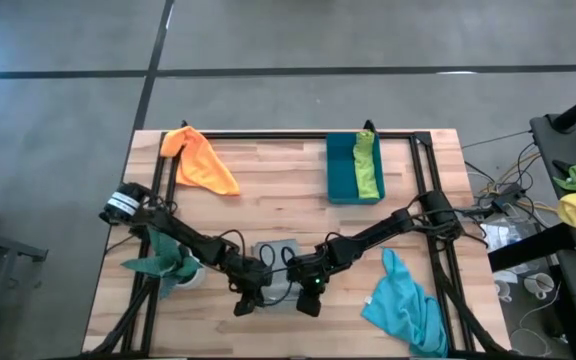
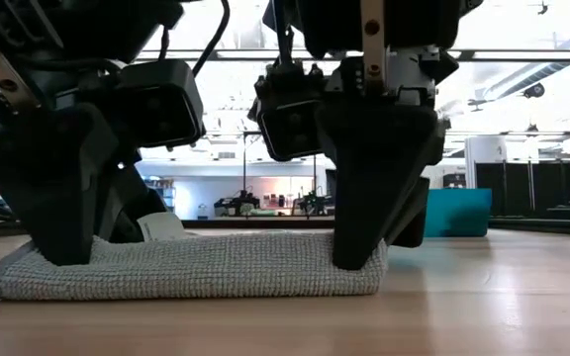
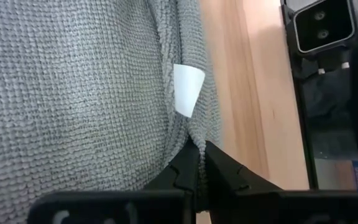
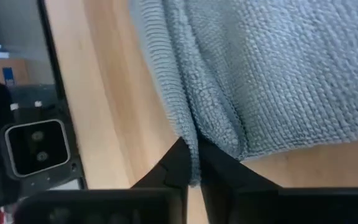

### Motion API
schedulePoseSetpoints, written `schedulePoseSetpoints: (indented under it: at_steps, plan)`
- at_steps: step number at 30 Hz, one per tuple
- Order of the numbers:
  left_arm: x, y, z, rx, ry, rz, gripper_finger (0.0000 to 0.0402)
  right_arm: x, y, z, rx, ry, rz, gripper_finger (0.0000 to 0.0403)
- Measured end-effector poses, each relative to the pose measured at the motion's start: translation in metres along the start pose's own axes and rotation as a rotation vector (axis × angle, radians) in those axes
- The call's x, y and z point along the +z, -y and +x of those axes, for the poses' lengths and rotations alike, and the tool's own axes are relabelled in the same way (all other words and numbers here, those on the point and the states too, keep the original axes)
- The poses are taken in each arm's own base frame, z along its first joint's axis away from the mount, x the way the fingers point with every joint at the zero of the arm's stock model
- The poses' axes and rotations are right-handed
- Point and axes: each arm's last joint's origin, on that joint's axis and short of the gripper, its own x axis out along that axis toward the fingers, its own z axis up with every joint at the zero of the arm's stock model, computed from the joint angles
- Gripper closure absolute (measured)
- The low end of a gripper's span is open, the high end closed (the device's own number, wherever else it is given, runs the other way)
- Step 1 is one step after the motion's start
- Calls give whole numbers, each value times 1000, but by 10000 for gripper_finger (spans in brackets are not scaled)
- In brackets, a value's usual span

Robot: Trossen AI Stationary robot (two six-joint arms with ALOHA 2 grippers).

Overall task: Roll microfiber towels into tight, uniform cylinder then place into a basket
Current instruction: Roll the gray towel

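Observation:
A grey towel (image 1: 278, 262) lies folded flat near the middle of the table's front edge, several layers thick in the low view (image 2: 186, 267). My left gripper (image 1: 248, 300) is shut on its near left end and my right gripper (image 1: 310, 300) on its near right end. An orange towel (image 1: 200, 160) lies at the far left. A turquoise towel (image 1: 406, 305) lies at the near right. The teal basket (image 1: 340, 170) stands at the far middle, and a lime green towel (image 1: 368, 165) lies in it. My left gripper (image 3: 199, 148) pinches the grey towel's edge (image 3: 194, 134) between its two fingers, just below a white label (image 3: 187, 90). The fingers slant down from the table's left. The towel lies flat on the table. My right gripper (image 4: 191, 149) pinches the towel's hemmed edge (image 4: 188, 127) between its two fingers, close to a corner. The fingers slant down from the table's right. This end (image 2: 364, 267) rests on the table under the fingers.
A teal-green cloth in a white bowl (image 1: 168, 262) stands close by my left arm at the near left. A black frame (image 1: 268, 133) runs along the table's far edge and sides. Bare wood lies between the grey towel and the basket.

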Motion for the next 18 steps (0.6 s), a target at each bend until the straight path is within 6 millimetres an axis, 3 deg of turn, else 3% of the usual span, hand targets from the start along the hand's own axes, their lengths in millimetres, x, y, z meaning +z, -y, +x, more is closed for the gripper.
schedulePoseSetpoints:
  at_steps: [9,18]
  plan:
    - [0,0,0,15,7,1,402,5,-2,-7,-25,45,9,289]
    - [-1,0,0,19,8,1,402,5,-15,-32,-107,103,-83,273]
